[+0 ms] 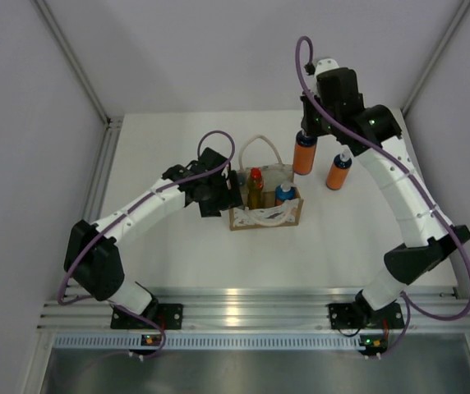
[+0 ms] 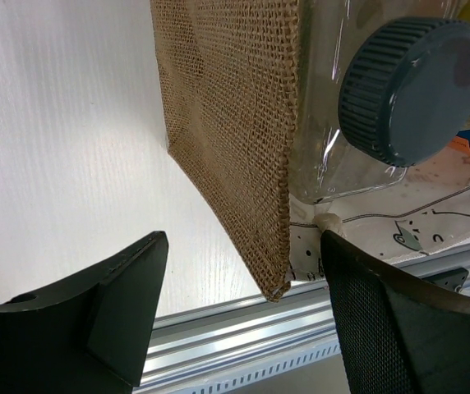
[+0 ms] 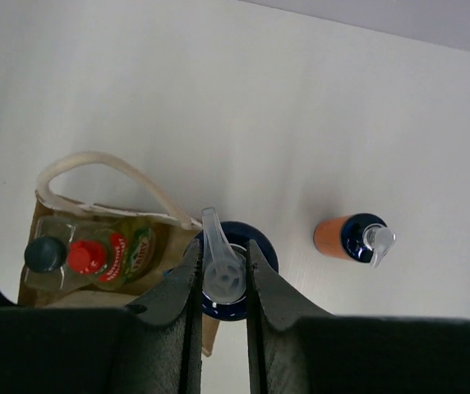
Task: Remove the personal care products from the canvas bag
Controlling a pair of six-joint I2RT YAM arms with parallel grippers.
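The canvas bag (image 1: pixel 264 215) stands mid-table and also shows in the right wrist view (image 3: pixel 50 215). Inside it are an amber bottle with a red cap (image 1: pixel 255 185), an orange bottle with a light-blue cap (image 1: pixel 284 195) and a pale bottle with a dark grey cap (image 2: pixel 412 86). My left gripper (image 2: pixel 243 283) is open at the bag's left end, with the burlap corner (image 2: pixel 235 148) between the jaws. My right gripper (image 3: pixel 223 271) is shut on the pump head of an orange bottle with a dark blue cap (image 1: pixel 305 154), held upright behind and to the right of the bag. A second orange bottle (image 1: pixel 338 172) stands on the table to its right.
An aluminium rail (image 1: pixel 251 310) runs along the table's near edge, in front of the bag. Grey walls close in the left, right and far sides. The bag's white rope handle (image 1: pixel 261 141) loops up behind it.
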